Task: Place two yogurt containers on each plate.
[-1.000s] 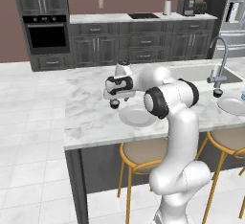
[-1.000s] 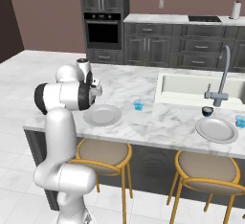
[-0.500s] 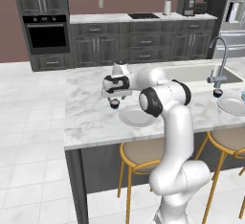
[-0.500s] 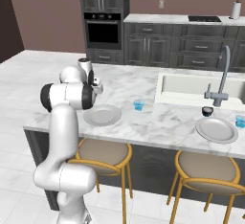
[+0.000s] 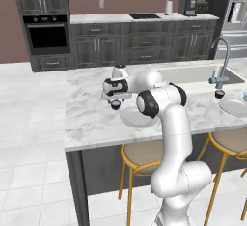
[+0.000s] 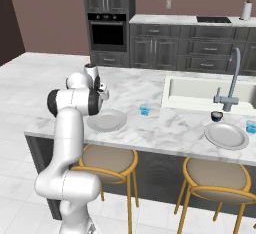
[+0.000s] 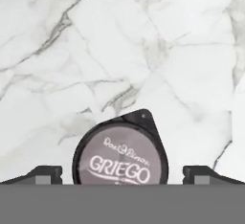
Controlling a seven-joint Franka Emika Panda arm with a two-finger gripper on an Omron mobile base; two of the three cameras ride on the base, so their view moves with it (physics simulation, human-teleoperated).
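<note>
Tool (image 7: pixel 122 173) wide, straddling upright dark yogurt cup (image 7: pixel 120 157)

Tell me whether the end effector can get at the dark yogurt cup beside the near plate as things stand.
Probably yes. The end effector is open directly above the dark yogurt cup, a finger on each side, and only bare marble counter surrounds it; the near plate lies off to one side.
</note>
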